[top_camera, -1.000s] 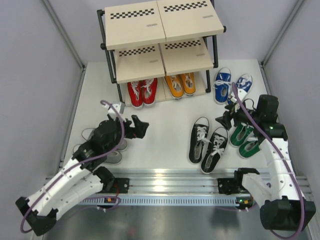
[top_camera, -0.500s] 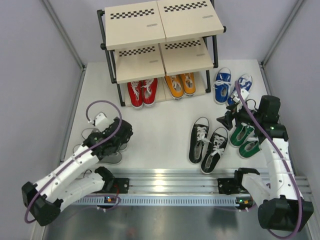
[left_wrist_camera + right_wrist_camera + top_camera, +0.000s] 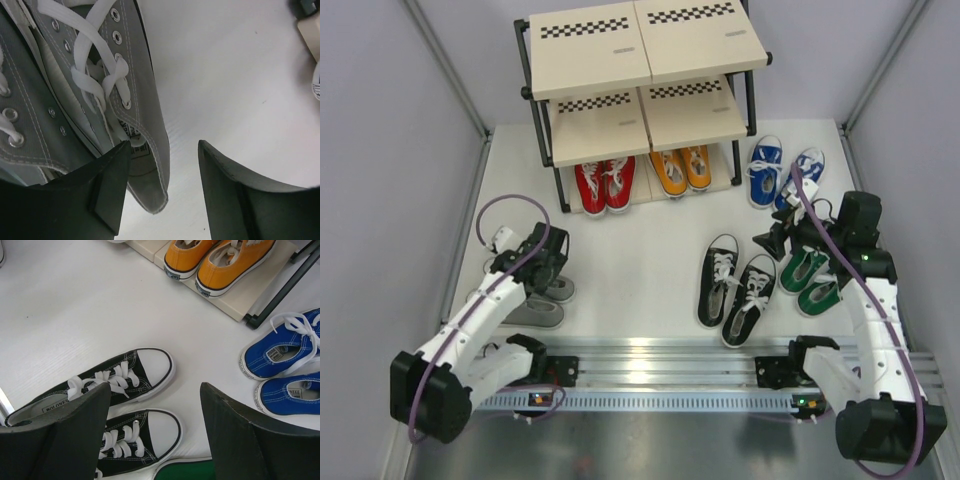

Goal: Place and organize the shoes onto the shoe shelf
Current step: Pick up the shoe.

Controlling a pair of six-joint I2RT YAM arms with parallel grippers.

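Sneakers (image 3: 748, 298) are lying about in six pairs, twelve in all, each low-cut canvas with white laces and white rubber soles. Two pairs are sitting on the lowest board of the shoe shelf (image 3: 590, 60): the red pair (image 3: 604, 185) on its left half, the orange pair (image 3: 682, 170) on its right half. The blue pair (image 3: 764, 172) is resting on the table (image 3: 640, 250) just beside the shelf's right leg. The black pair (image 3: 717, 280) is lying in front of the shelf, the green pair (image 3: 803, 270) off to its front right, and the grey pair (image 3: 535, 313) well to its front left. The shelf is showing three tiers on black metal tubes. Each of the upper two is made of two smooth beige boards side by side, edged with a black-and-white checkered strip. My left jaws are standing apart astride the side wall of one grey shoe (image 3: 145, 100), one finger (image 3: 107, 200) over its opening and the other outside over the table, clear of the canvas. My right jaws are hanging apart above the black pair, holding nothing.
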